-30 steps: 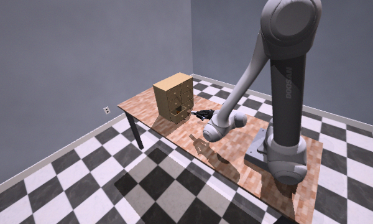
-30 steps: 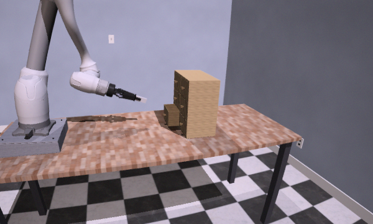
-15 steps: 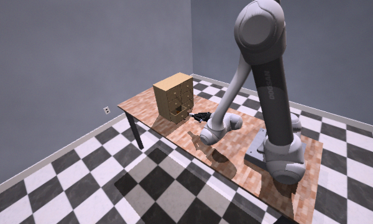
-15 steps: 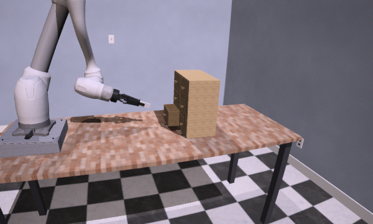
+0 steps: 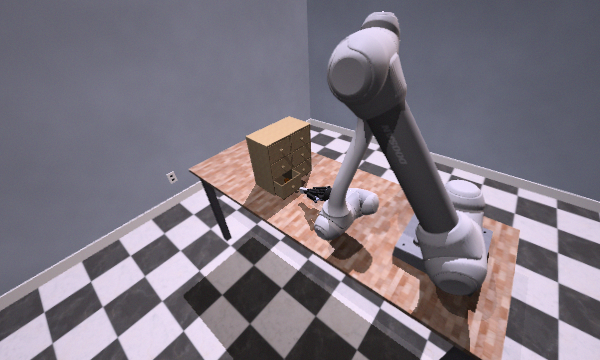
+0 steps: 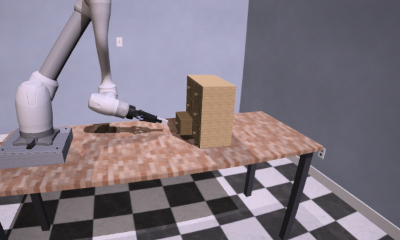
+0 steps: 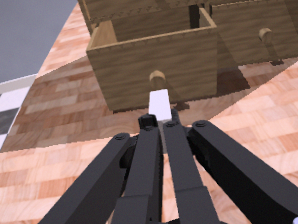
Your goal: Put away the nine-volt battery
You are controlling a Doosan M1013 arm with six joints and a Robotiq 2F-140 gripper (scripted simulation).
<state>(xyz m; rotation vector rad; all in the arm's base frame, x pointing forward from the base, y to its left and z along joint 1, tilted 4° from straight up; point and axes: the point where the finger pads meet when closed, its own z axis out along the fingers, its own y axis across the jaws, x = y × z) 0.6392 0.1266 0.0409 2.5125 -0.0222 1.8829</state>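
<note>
Drawer (image 5: 286, 191) (image 6: 184, 123) (image 7: 150, 70) pulled open, with what is probably the nine-volt battery (image 5: 286, 179) inside; its twin cannot be made out. Empty, clenched fingers (image 5: 304, 190) (image 6: 165, 122) are poised by the knob (image 7: 157, 77); closing should be done gently, straight.

From high over one long edge, the top view shares the six-drawer chest (image 5: 262, 162) (image 6: 217, 117) with the lower exterior view; the wrist view closely faces its open drawer (image 5: 286, 191) (image 6: 184, 123) (image 7: 155, 70).
</note>
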